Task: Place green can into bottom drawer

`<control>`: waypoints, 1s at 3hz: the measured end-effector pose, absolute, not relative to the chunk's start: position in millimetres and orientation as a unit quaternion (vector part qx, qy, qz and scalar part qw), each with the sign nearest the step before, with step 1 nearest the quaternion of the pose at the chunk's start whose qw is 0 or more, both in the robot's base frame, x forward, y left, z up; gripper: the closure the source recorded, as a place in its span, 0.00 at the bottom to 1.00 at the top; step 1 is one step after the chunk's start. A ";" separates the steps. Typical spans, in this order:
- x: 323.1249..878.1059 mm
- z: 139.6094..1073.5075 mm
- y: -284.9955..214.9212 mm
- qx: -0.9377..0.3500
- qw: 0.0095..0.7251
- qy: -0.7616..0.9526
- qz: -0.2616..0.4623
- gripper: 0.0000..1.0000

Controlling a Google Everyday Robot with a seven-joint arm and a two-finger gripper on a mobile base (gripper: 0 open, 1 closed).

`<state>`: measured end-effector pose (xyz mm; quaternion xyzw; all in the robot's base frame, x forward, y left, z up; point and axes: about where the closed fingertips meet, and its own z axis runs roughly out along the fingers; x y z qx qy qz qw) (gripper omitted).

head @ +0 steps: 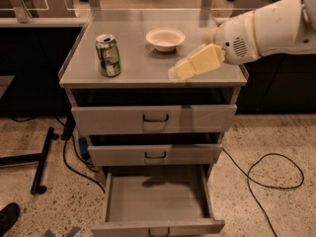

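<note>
The green can stands upright on the left side of the grey cabinet top. My gripper hovers above the right front part of the top, well to the right of the can and not touching it. It holds nothing that I can see. The white arm reaches in from the right. The bottom drawer is pulled open below, and its flat grey inside has nothing in it.
A white bowl sits at the back middle of the top, just behind the gripper. The two upper drawers are slightly open. A black cable loops on the floor to the right, and a black stand leg lies at left.
</note>
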<state>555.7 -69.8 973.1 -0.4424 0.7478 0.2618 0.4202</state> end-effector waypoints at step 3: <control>679.3 983.7 14.0 -0.401 0.498 0.733 0.232 0.00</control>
